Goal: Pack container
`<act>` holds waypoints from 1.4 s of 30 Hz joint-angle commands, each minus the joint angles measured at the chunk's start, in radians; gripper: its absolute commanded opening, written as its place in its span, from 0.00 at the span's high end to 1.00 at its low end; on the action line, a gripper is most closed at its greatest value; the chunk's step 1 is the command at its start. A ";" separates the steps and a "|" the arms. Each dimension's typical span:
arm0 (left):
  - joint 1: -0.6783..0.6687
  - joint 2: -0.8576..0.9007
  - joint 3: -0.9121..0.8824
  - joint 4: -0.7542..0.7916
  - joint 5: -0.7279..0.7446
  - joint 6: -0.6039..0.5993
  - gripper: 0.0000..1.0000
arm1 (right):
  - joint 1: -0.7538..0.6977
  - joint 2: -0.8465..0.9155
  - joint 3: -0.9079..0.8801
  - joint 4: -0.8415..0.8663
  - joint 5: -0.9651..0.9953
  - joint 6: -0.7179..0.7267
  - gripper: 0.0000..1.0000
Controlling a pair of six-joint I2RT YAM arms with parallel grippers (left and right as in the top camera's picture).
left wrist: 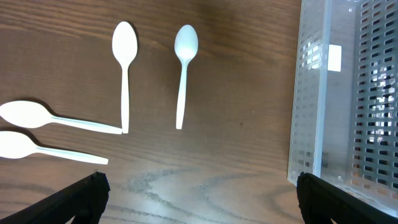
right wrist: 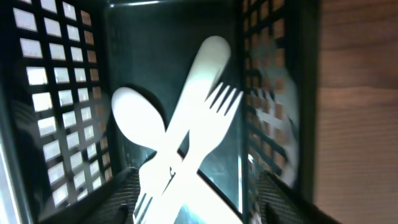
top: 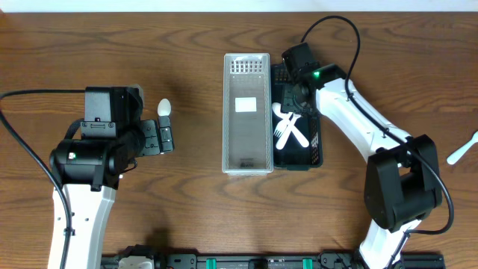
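A black mesh basket (top: 317,149) stands right of a clear white basket (top: 247,153). White plastic forks (top: 287,128) and a spoon lie crossed in the black one. My right gripper (top: 293,96) hovers over that basket. In the right wrist view it (right wrist: 199,202) is open, and the crossed fork (right wrist: 217,102) and spoon (right wrist: 134,115) lie loose on the basket floor between its fingers. My left gripper (left wrist: 202,200) is open over bare wood, with several white spoons (left wrist: 183,68) lying beyond it and the clear basket (left wrist: 311,112) to its right.
One white utensil (top: 463,148) lies at the table's far right edge. From overhead, the left arm covers most of the spoons, and only one spoon bowl (top: 163,107) shows. A white label (top: 246,104) sits inside the clear basket.
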 commanded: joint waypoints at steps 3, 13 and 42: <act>-0.003 0.002 0.023 -0.006 -0.013 0.010 0.02 | -0.149 -0.159 0.140 -0.063 0.049 -0.011 0.16; -0.003 0.002 0.023 -0.011 -0.013 0.010 0.02 | -0.774 -0.224 0.153 -0.144 -0.077 0.018 0.01; -0.003 0.002 0.023 -0.010 -0.013 0.010 0.02 | -1.218 0.147 0.153 0.108 -0.108 -0.338 0.05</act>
